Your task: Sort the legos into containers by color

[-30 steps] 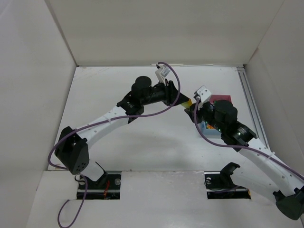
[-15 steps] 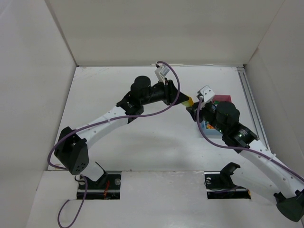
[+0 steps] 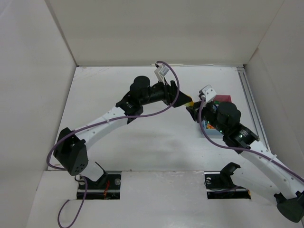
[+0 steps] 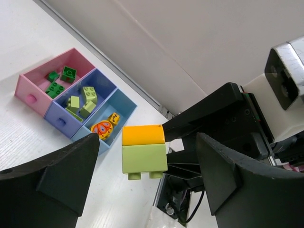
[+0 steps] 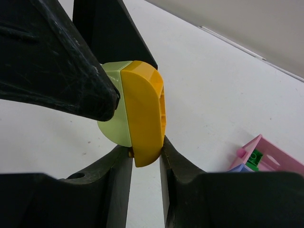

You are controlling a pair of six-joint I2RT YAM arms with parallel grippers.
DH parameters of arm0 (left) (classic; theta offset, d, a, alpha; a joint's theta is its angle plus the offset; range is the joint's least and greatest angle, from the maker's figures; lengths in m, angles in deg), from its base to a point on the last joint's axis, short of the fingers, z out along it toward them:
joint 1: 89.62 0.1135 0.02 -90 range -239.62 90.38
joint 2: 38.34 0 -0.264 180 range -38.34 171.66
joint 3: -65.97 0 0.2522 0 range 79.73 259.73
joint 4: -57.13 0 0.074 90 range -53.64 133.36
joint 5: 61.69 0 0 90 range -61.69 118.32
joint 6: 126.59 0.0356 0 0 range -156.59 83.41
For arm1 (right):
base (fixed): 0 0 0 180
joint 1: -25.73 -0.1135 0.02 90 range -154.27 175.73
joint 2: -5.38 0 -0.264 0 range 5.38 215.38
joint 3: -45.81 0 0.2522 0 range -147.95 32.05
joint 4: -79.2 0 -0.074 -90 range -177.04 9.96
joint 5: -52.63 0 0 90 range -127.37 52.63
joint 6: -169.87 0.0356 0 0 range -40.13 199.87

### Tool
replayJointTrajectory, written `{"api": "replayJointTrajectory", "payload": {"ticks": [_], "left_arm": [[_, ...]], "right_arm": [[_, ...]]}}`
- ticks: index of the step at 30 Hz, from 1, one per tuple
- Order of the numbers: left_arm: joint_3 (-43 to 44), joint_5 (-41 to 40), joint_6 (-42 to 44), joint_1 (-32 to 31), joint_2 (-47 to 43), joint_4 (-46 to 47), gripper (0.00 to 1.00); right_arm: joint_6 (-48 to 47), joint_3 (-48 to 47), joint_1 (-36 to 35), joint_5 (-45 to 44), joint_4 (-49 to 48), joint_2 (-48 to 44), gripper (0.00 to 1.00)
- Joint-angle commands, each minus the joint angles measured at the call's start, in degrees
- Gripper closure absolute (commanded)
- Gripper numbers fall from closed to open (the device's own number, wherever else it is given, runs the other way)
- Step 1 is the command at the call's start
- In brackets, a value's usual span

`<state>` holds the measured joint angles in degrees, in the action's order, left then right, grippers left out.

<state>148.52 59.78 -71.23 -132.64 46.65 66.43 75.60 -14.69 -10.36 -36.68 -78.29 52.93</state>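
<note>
The left claw (image 4: pixel 147 156) stands open, its fingers on either side of the stacked legos (image 4: pixel 144 147) and clear of them. The stack, orange on pale green, hangs above the counter (image 4: pixel 28 28). The right claw (image 5: pixel 146 159) pinches the stack by its orange half, and the joined trays (image 4: pixel 59 118) sit on the counter beneath the right arm.

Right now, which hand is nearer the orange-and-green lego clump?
Right. The right hand is clamped on the orange half of the clump; the left hand straddles it, open on both sides.
</note>
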Motion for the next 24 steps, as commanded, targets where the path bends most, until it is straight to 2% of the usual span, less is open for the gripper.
{"api": "replayJointTrajectory", "payload": {"ticks": [1,8,15,18,22,23,24], "left_arm": [[-0.23,0.70,0.00,-0.04,-3.34,3.12,0.19],[-4.36,-3.41,2.64,-0.04,-6.85,2.51,0.22],[-3.06,-8.17,4.75,-1.18,-5.63,-1.18,0.24],[-1.57,-8.87,5.45,-1.71,-4.23,-2.32,0.36],[-1.03,-9.93,5.45,-2.24,-3.69,-2.33,0.40],[-1.03,-10.45,5.45,-2.24,-3.69,-2.33,0.43],[-1.03,-10.46,5.45,-2.24,-3.69,-2.33,0.50]], "right_arm": [[1.37,-0.72,-0.47,-0.42,-1.46,-0.53,1.00],[4.97,-5.20,-0.47,-2.09,3.54,1.93,1.00],[6.91,-7.40,-0.47,-1.57,4.43,1.93,1.00],[7.44,-7.93,-0.47,-1.66,5.05,2.72,1.00],[7.96,-7.93,-0.47,-1.04,5.05,3.34,1.00],[7.96,-7.93,-0.47,-1.04,5.05,3.34,1.00],[7.96,-7.93,-0.47,-1.91,5.05,3.34,1.00]]}}
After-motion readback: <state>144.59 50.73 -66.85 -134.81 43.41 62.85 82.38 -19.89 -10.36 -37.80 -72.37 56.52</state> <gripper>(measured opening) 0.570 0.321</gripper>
